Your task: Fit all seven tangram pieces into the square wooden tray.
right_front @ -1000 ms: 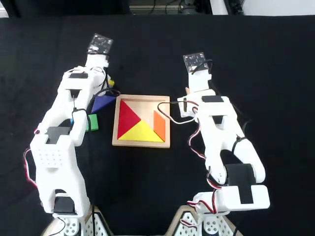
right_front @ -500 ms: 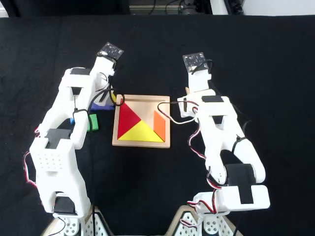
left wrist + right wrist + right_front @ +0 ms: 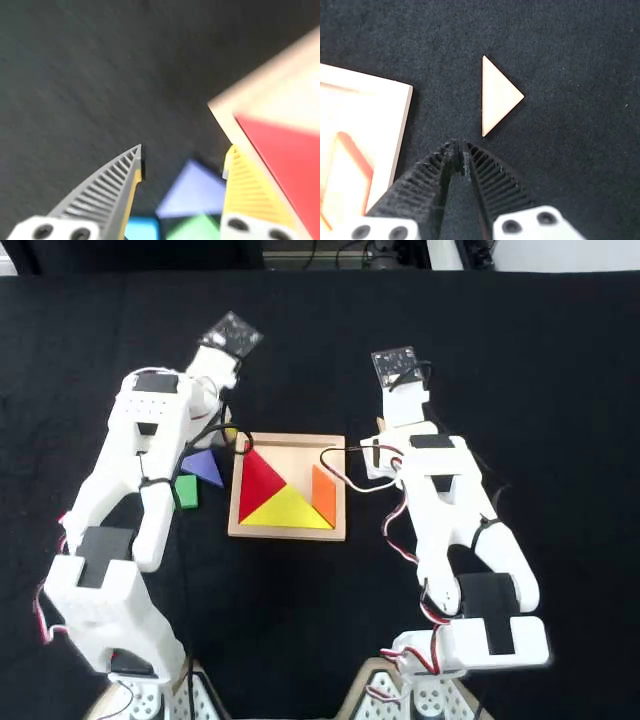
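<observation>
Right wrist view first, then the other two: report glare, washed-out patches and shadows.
Right wrist view: the square wooden tray is washed out nearly white, and the pale triangular piece throws no visible shadow on the black cloth. Left wrist view: the tray's rim glares cream near the open left gripper. High view: even light, no glare on the tray.

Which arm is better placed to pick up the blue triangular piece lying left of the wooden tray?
Left. The left pincer, open, hangs over the blue triangular piece, beside the square wooden tray. The right pincer is shut, on the tray's far side near a pale wooden triangle.
</observation>
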Action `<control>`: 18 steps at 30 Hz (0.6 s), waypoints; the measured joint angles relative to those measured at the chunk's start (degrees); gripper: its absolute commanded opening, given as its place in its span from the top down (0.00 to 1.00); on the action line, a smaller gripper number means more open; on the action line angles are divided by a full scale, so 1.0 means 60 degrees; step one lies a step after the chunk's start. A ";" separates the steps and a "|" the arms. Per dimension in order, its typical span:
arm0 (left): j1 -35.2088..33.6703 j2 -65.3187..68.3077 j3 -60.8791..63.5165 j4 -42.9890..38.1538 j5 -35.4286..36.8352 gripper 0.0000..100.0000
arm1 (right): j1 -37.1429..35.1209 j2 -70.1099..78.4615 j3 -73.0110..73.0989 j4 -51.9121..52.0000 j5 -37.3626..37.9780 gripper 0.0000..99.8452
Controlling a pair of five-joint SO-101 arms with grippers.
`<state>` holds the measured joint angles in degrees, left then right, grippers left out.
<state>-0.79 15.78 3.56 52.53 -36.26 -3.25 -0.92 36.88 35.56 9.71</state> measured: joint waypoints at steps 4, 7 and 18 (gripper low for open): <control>0.0440 -0.0015 0.0044 -0.1641 0.0982 0.73 | 0.0000 0.0000 0.0000 0.0000 0.0000 0.99; 0.0733 0.0278 0.0176 -0.2125 0.1744 0.73 | 0.0000 0.0000 0.0000 0.0000 0.0000 0.99; 0.0469 0.0352 0.0791 -0.2271 0.1949 0.73 | 0.0000 0.0000 0.0000 0.0000 0.0000 0.99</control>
<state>2.02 17.89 8.31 38.90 -24.57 -3.25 -0.92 36.88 35.56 9.71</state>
